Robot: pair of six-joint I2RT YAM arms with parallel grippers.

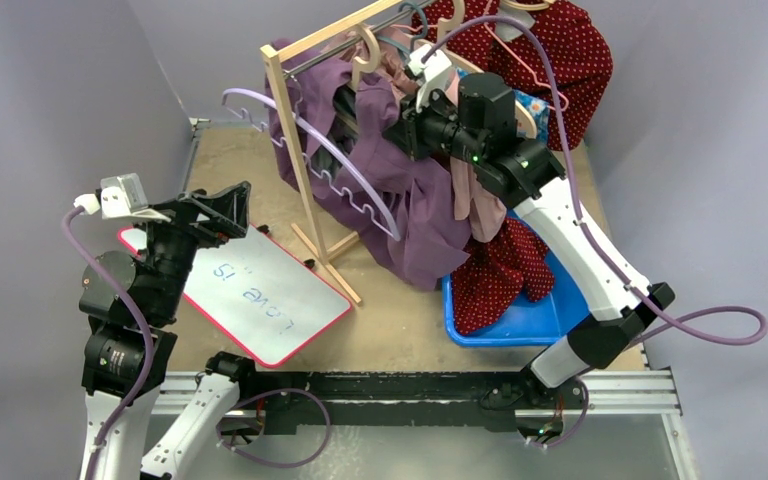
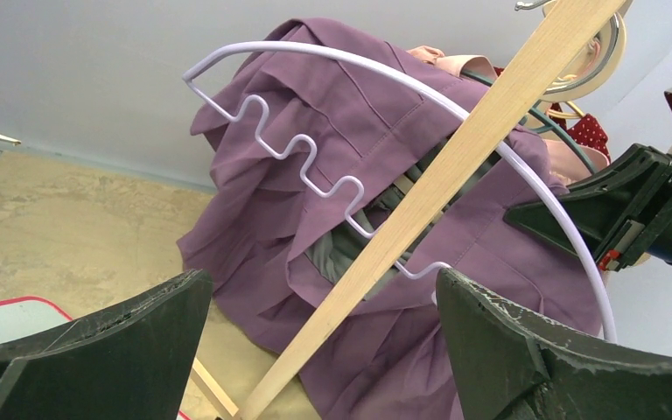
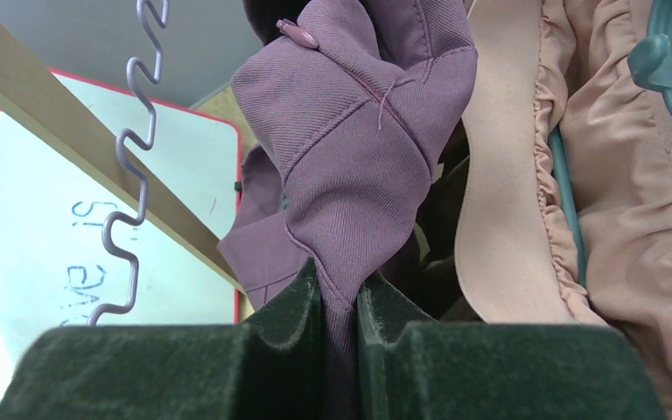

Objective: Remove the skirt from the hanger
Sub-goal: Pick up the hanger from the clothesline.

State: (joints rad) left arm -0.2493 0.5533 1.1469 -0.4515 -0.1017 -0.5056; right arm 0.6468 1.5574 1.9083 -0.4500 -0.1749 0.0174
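So the purple skirt is hanging off the wooden rack at the back of the counter. It's hanging behind a lavender wire hanger, the kind with a curved top and a notched, zigzag lower bar. In the left wrist view the fabric hangs behind the curve and the notches, and the rack's slanted post cuts right across in front of it. The bottom of the skirt droops down next to a blue bin.

The right hand is up at the rack with both fingers pinched tight on a fold of the skirt. In its own camera the purple cloth is squeezed between the two dark pads, with a little zipper pull visible up top. Just right of that fold is a peachy pink garment on a teal hanger.

The left hand is wide open and holding nothing. It sits over on the left side above a red-edged whiteboard with some scribbles on it, pointed at the skirt but well apart from it.

There's also red polka-dot clothing behind the right arm, with more of the same fabric spilling into the bin.
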